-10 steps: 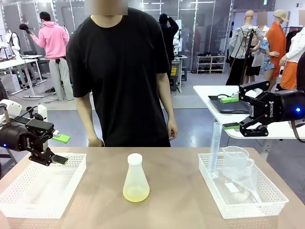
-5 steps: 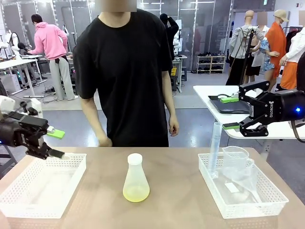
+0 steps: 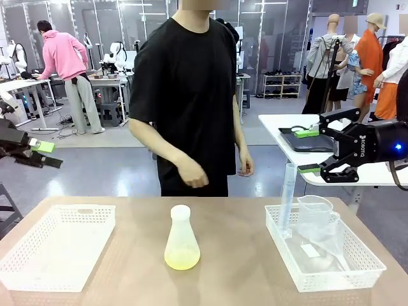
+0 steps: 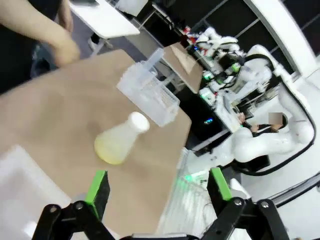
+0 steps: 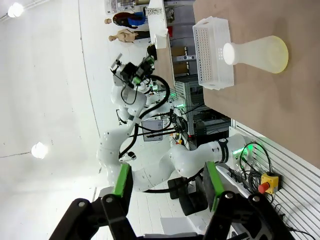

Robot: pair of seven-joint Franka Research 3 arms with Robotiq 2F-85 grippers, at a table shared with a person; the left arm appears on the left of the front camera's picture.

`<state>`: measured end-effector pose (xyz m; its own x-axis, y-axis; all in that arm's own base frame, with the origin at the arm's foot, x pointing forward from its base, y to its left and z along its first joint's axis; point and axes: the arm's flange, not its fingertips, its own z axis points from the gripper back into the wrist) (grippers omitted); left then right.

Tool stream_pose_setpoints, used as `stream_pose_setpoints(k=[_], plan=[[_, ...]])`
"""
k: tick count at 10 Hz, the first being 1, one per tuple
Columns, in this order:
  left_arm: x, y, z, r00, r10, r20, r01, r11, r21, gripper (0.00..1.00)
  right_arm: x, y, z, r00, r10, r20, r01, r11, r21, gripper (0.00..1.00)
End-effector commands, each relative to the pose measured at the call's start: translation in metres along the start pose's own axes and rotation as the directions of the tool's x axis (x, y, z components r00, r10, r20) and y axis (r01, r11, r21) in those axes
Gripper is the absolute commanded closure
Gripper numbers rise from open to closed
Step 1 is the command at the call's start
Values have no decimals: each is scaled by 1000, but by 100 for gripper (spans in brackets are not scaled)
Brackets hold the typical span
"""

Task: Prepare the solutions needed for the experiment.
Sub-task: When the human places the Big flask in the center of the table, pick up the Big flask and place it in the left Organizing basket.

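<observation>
The left tool (image 3: pixel 48 155) hangs high at far left, fingers apart, empty; the right tool (image 3: pixel 310 151) likewise on the right. The flask (image 3: pixel 181 233) of yellow-green liquid (image 3: pixel 182 258) stands mid-counter (image 3: pixel 236 271).

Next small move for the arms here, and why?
Probably keep drawing the left gripper back and hold the right gripper still: the flask stands untouched on the table, and the right gripper, like the left gripper, hangs open and empty.

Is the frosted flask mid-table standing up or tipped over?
Upright: the frosted translucent conical flask stands on its wide base on the brown table, neck up, with a little pale yellow-green liquid pooled level at the bottom.
</observation>
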<state>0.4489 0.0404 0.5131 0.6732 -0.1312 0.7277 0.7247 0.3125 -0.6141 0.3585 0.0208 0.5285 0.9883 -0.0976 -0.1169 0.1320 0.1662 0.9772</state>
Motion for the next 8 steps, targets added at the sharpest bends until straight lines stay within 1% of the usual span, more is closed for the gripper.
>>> stream_pose_setpoints(k=[1, 3, 4, 5, 6, 8], plan=[[44, 41, 6, 991, -132, 30, 131, 991, 22, 0, -1, 2, 0, 1000, 7, 2, -7, 1000, 4, 28], [77, 58, 11, 974, -212, 75, 210, 977, 34, 0, -1, 2, 0, 1000, 7, 2, -7, 1000, 4, 28], [84, 61, 16, 971, -220, 91, 219, 975, 25, 0, -1, 2, 0, 1000, 7, 2, -7, 1000, 4, 28], [83, 62, 22, 972, -220, 83, 220, 975, 6, 0, -1, 2, 0, 1000, 7, 2, -7, 1000, 4, 28], [78, 58, 14, 979, -193, 64, 191, 981, 39, 0, -1, 2, 0, 1000, 7, 2, -7, 1000, 4, 28], [78, 58, 14, 979, -193, 64, 191, 981, 39, 0, -1, 2, 0, 1000, 7, 2, -7, 1000, 4, 28]])
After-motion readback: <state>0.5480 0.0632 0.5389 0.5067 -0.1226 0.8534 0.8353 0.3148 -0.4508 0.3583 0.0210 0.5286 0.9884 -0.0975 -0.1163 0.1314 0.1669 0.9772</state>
